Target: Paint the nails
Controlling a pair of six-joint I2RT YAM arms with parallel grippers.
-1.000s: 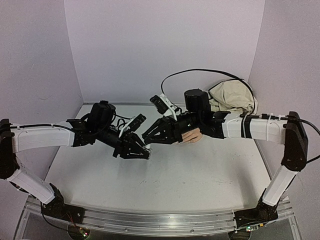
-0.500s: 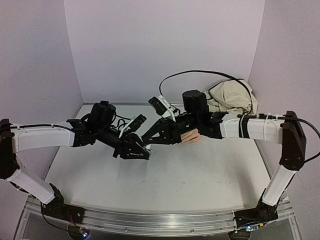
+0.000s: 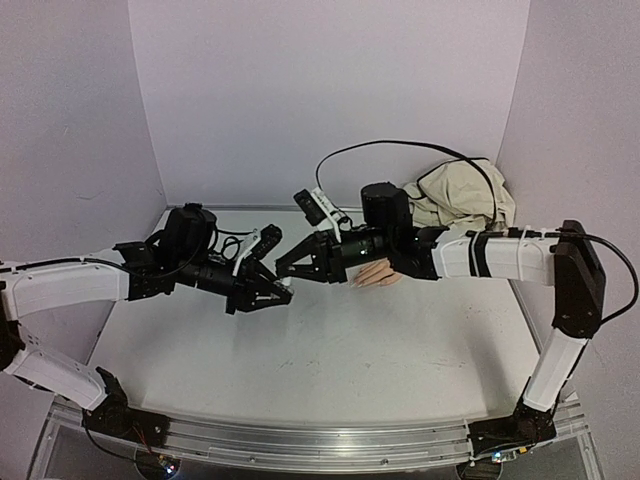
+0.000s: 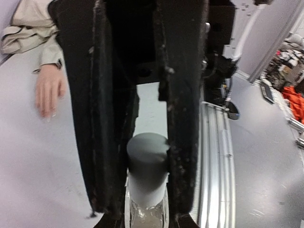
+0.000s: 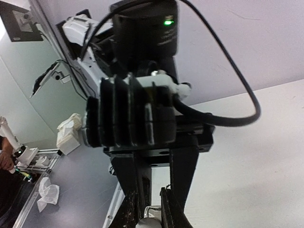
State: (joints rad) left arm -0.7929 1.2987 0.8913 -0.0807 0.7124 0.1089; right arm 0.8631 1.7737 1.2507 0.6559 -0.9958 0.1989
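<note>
Two hands of mine meet in the air over the tabletop [image 3: 330, 370], well apart from the work itself. The beige sleeve [image 3: 460, 195] is bunched at the far right. The mannequin hand [image 3: 378, 275] comes out of it and lies flat on the tabletop beneath my right arm. My left hand [image 3: 283, 297] is clenched on the bottle [image 4: 147, 190], with the clear glass [image 4: 147, 152] between its fingers. My right hand [image 3: 284, 268] is clenched too, tip to tip with the left. The grey cap sits between its fingertips at the edge of its own view. The nails [image 4: 47, 115] are tiny pale tips at the ends of those peach fingers. I judge them hard and smooth, on a light hollow form that would slide at a push. So I would not grip them at all, and only stroke them lightly from above. If the form needs steadying, I would hold it at the wrist, never at the fingers.
</note>
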